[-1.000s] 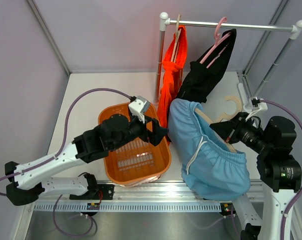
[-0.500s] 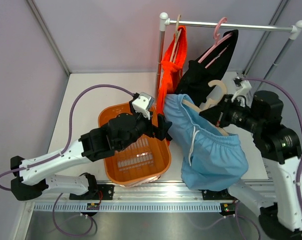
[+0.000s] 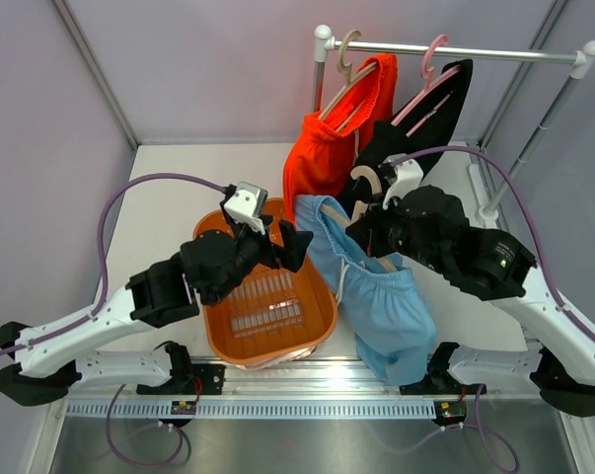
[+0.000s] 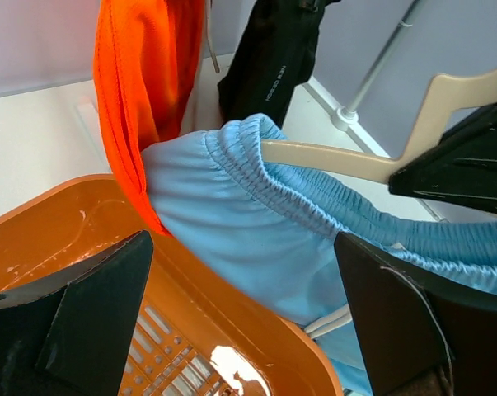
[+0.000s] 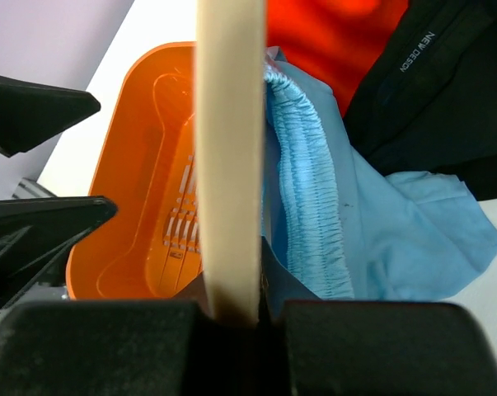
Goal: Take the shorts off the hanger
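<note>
The light blue shorts (image 3: pixel 381 296) with a white drawstring hang on a cream hanger (image 3: pixel 348 225) held off the rail, draped over the right rim of the basket. My right gripper (image 3: pixel 368 235) is shut on the hanger (image 5: pixel 230 148), with the blue waistband (image 5: pixel 302 165) beside it. My left gripper (image 3: pixel 289 244) is open and empty, just left of the blue shorts (image 4: pixel 232 214); its fingers (image 4: pixel 91 313) hover well above the basket and touch nothing. The orange shorts (image 3: pixel 332 148) and the black shorts (image 3: pixel 415 128) hang on hangers on the rail.
The rigid orange plastic basket (image 3: pixel 228 331) stands at the front centre, below my left gripper; it also shows in the left wrist view (image 4: pixel 67 231) and the right wrist view (image 5: pixel 141 165). The clothes rail (image 3: pixel 455 49) on white posts crosses the back right.
My right arm has carried the hanger and blue shorts leftwards to the basket's right rim. My left gripper has shifted slightly left. The orange shorts have swung and spread out.
</note>
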